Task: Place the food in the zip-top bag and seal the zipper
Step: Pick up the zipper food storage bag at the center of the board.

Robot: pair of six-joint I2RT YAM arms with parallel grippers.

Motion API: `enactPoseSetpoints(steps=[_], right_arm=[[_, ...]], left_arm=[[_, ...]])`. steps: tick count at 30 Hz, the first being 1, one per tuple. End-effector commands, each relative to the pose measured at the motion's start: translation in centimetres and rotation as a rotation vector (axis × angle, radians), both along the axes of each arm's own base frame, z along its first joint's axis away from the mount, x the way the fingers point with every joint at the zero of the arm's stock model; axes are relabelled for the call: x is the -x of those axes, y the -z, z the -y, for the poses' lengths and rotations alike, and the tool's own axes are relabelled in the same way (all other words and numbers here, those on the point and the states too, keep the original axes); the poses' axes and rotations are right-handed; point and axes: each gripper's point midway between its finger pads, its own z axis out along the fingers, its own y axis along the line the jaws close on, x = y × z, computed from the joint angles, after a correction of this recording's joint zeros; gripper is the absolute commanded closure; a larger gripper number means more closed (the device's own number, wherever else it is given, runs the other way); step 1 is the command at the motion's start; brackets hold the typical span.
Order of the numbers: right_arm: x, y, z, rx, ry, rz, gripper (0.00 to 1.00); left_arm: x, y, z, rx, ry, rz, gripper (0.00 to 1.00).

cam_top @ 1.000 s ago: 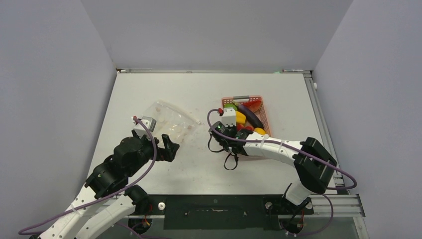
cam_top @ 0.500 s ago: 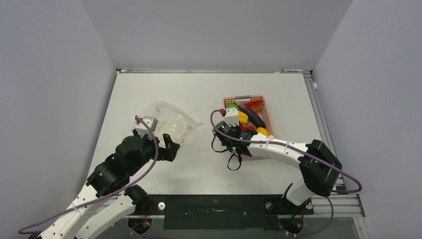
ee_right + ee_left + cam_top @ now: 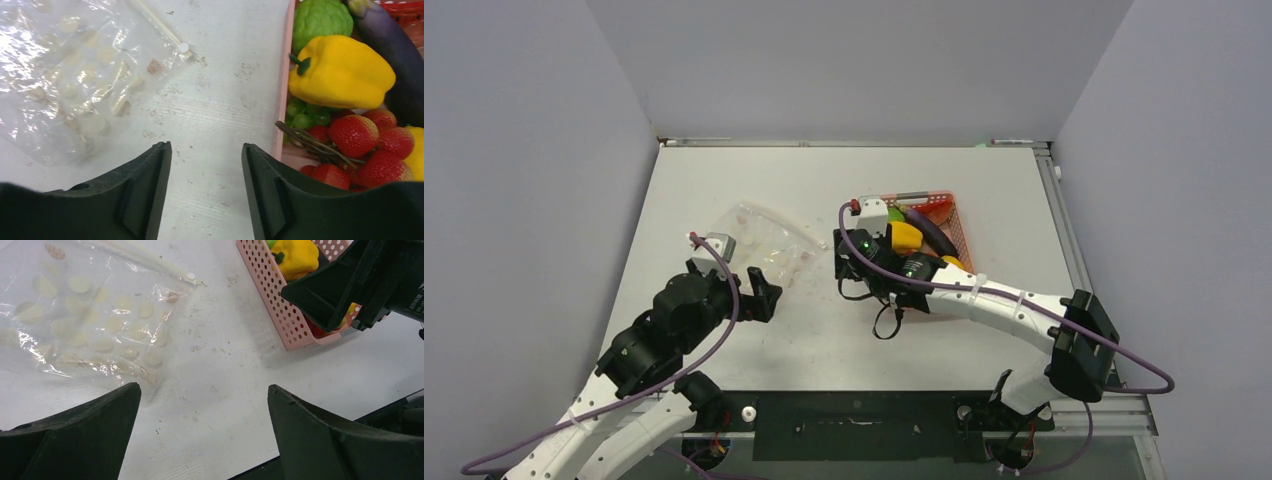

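The zip-top bag lies flat and crumpled on the table, clear with pale dots, its zipper running along the far edge. The food sits in a pink basket: a yellow pepper, a green round fruit, a purple eggplant, green grapes and red strawberries. My right gripper is open and empty over bare table, between the bag and the basket's left wall. My left gripper stands wide open just in front of the bag's near corner, holding nothing.
The basket's perforated pink wall stands right of the bag, with a strip of table between them. A lemon lies at the basket's near right. The right gripper's black finger hangs beside that wall. Grey walls enclose the table.
The right gripper has swung left from over the basket to the gap beside the bag, and its jaws have opened. The left arm has stayed still.
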Motion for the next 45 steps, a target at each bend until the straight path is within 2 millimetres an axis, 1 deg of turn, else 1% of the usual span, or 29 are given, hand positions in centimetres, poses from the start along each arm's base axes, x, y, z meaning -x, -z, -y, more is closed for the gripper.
enactPoseSetpoints(steps=[1, 5, 9, 11, 14, 21, 30, 36, 41, 45], right_arm=[[-0.6, -1.5, -3.5, -0.109, -0.057, 0.007, 0.39], [-1.0, -0.9, -5.4, -0.156, -0.063, -0.012, 0.35], [-1.4, -0.3, -7.0, -0.212, -0.059, -0.029, 0.24], [-1.4, 0.1, -7.9, -0.253, -0.063, -0.044, 0.20], [-1.4, 0.9, -9.3, -0.327, -0.056, -0.076, 0.19], [-2.3, 2.3, -11.5, -0.441, 0.029, -0.119, 0.15], [-3.8, 4.5, -14.3, -0.516, 0.086, -0.153, 0.16], [-4.9, 6.1, -15.2, -0.539, 0.137, -0.168, 0.18], [-5.7, 6.9, -16.2, -0.565, 0.162, -0.181, 0.20], [-6.3, 7.8, -16.5, -0.560, 0.187, -0.188, 0.22]], left_arm=[[-0.5, -1.0, -0.6, 0.016, -0.039, 0.036, 0.04], [-0.5, -1.0, -0.7, 0.017, -0.045, 0.036, 0.04], [-0.4, -1.2, -0.9, 0.023, -0.051, 0.045, 0.04], [-0.5, -1.3, -1.2, 0.023, -0.064, 0.048, 0.04], [-0.5, -1.4, -1.4, 0.025, -0.072, 0.051, 0.04], [-0.5, -1.5, -1.6, 0.027, -0.083, 0.052, 0.04], [-0.2, -1.8, -1.4, 0.047, -0.061, 0.063, 0.04], [0.0, -1.9, -1.2, 0.054, -0.052, 0.067, 0.04], [0.1, -2.0, -1.2, 0.059, -0.045, 0.071, 0.04], [0.1, -2.1, -1.2, 0.062, -0.042, 0.074, 0.04]])
